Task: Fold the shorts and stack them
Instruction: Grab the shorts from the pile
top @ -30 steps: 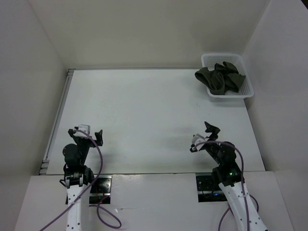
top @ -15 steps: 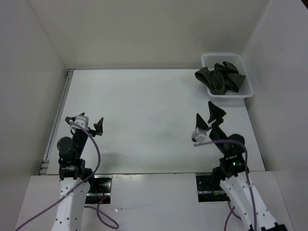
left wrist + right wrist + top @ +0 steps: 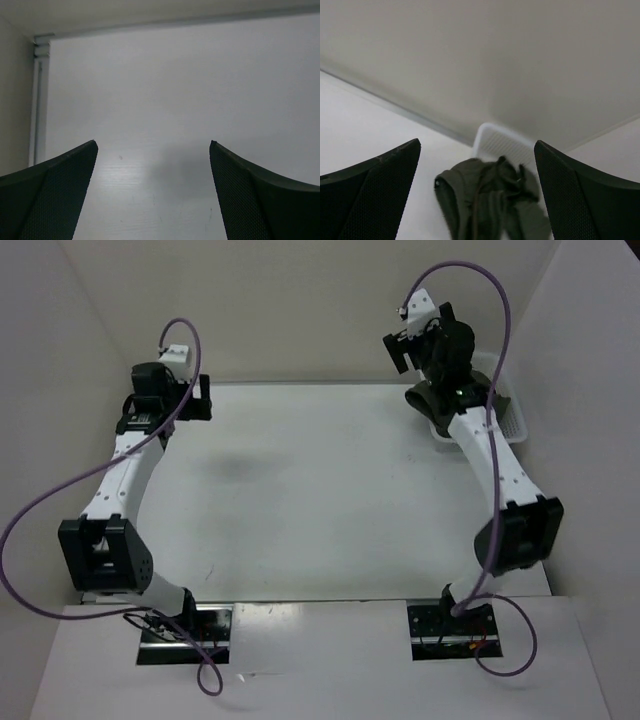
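The shorts [image 3: 487, 200] are seen crumpled in the white basket [image 3: 502, 140] at the table's [image 3: 300, 490] two o'clock corner. The right gripper [image 3: 477, 144] is spread empty near them, and the left gripper [image 3: 152, 144] is spread empty at ten o'clock.

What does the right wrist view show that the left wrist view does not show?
Only the right wrist view shows the shorts, crumpled in the white basket, with the back wall above them. Only the left wrist view shows the metal rail along the table's left edge, beside a bare stretch of the surface. Both views show the white table and a pair of dark fingers standing wide apart with nothing between them: the left gripper and the right gripper are open.
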Controlling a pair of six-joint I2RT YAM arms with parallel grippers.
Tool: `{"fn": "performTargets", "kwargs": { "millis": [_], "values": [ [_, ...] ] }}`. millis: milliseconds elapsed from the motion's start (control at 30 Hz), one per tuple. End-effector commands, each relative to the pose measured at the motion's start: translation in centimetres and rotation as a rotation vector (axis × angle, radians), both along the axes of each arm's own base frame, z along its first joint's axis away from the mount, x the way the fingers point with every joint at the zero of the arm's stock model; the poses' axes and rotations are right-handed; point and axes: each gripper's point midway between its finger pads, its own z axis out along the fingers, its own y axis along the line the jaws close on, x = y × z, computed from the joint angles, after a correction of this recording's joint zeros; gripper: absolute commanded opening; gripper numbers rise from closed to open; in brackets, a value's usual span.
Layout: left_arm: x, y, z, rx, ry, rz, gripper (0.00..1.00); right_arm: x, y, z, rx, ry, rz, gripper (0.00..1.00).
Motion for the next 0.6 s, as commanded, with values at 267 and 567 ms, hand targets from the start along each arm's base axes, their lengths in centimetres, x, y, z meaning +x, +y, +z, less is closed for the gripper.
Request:
{"fn": "performTargets", "kwargs": {
  "millis": [267,567],
  "values": [
    [-1.0,-5.1,-6.6,-0.1,0.343,-0.191,0.99,8.1,-3.2,-15.5,0.2,0.378,-0.253,0.99],
    [-0.5,-3.9,-7.7,-0.064,0.354,-0.132,0.99,9.8,-4.2,-22.0,0.146,0.467,-0.303,0.99]
  ]
}}
